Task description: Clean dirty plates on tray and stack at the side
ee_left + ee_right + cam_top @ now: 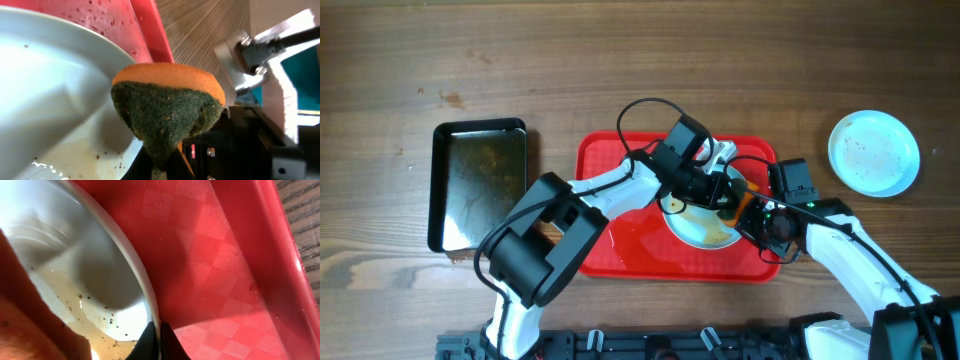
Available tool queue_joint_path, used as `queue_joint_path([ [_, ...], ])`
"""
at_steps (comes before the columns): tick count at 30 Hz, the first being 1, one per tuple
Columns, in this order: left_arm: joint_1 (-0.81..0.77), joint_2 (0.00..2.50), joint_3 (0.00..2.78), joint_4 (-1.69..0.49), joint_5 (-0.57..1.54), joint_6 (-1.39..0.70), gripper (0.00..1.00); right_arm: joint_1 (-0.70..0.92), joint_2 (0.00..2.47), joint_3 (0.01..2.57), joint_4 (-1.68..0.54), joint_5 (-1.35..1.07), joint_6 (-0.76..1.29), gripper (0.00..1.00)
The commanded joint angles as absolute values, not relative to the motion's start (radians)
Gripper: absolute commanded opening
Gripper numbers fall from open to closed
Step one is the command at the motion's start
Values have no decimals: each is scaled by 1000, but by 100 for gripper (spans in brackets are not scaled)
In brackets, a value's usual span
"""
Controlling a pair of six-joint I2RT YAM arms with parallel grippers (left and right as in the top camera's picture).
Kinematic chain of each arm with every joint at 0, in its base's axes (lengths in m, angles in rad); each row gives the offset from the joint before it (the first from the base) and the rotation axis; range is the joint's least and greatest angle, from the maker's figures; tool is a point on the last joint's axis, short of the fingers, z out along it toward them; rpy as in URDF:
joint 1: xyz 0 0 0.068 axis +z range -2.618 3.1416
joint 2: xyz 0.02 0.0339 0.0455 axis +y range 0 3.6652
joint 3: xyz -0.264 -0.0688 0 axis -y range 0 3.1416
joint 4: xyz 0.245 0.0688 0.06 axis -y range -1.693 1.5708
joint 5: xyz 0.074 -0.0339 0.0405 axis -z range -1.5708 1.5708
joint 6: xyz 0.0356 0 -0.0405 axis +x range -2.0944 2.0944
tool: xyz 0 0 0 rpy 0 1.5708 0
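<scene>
A pale mint-blue plate (700, 226) with brown liquid and specks sits on the red tray (620, 245). My right gripper (752, 218) is shut on this plate's right rim (145, 300), one finger on each side of the edge. My left gripper (718, 188) is shut on an orange and green sponge (167, 107), held over the plate's right edge. A second plate (873, 152) with faint specks lies on the table to the right of the tray. A third plate is not in view.
A black metal pan (478, 185) lies on the wooden table left of the tray. Water drops cover the tray floor (225, 255). The tray's raised rim (280, 255) runs close on the right of the held plate.
</scene>
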State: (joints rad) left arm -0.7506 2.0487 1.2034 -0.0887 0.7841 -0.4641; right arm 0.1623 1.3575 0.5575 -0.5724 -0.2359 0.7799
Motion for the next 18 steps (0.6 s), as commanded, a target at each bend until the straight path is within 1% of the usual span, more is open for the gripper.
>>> queue_joint_path([
  [1, -743, 2063, 1201, -93, 711, -551, 4, 166, 1369, 545, -575, -234, 762, 4],
  [4, -741, 2110, 1200, -94, 633, -646, 4, 166, 1369, 545, -583, -234, 762, 4],
  [7, -742, 2190, 1200, -51, 649, -745, 4, 166, 1369, 545, -587, -233, 762, 4],
  [9, -743, 2222, 1200, 14, 691, -779, 4, 166, 1369, 545, -588, -234, 762, 4],
  [11, -736, 2226, 1200, 8, 632, -779, 4, 166, 1369, 545, -588, -234, 762, 4],
  [13, -706, 2226, 1200, -87, 521, -707, 4, 166, 1369, 545, -596, -234, 762, 4],
  [16, -630, 2226, 1200, -334, 313, -599, 4, 166, 1369, 545, -607, -234, 759, 4],
  [18, -564, 2225, 1201, -432, 285, -562, 4, 166, 1369, 545, -606, -233, 759, 4],
])
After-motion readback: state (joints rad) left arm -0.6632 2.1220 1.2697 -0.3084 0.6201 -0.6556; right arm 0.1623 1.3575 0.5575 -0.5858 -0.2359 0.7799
